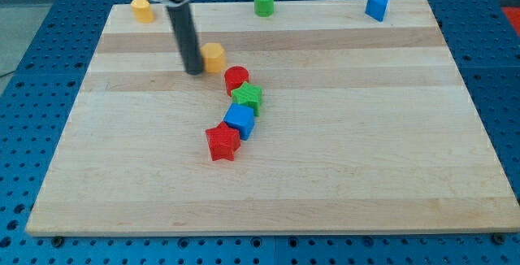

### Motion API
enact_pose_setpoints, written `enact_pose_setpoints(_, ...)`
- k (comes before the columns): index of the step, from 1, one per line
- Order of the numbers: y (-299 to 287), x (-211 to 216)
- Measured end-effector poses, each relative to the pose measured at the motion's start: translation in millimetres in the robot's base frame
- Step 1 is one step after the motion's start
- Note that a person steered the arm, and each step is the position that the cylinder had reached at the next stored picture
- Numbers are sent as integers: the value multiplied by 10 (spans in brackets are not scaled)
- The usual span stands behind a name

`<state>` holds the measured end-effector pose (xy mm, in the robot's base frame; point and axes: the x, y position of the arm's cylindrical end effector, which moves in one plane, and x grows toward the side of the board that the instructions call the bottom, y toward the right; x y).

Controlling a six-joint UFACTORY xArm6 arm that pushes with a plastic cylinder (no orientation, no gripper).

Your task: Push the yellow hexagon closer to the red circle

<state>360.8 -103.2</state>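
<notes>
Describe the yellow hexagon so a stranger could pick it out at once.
Start at the wooden board and find the diagonal chain of blocks near its middle. Just above the chain's top block, the red circle, sits the yellow hexagon, with my tip right at its left side. The other yellow block stands alone in the board's top-left corner.

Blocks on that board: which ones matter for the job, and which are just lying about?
In the job: yellow hexagon, red circle, my tip at the hexagon's left.

Lying about: green star, blue cube, red star, yellow block, green cylinder, blue triangle.
</notes>
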Motion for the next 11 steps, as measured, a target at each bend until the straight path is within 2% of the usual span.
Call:
enact_pose_setpoints(1, 18, -10)
enact_pose_setpoints(2, -430, -70)
enact_pose_setpoints(3, -511, -470)
enact_pose_setpoints(4, -259, -647)
enact_pose_setpoints(6, 120, -306)
enact_pose_setpoints(7, 120, -397)
enact_pose_setpoints(8, 158, -691)
enact_pose_setpoints(10, 477, -290)
enact_pose_setpoints(11, 477, -386)
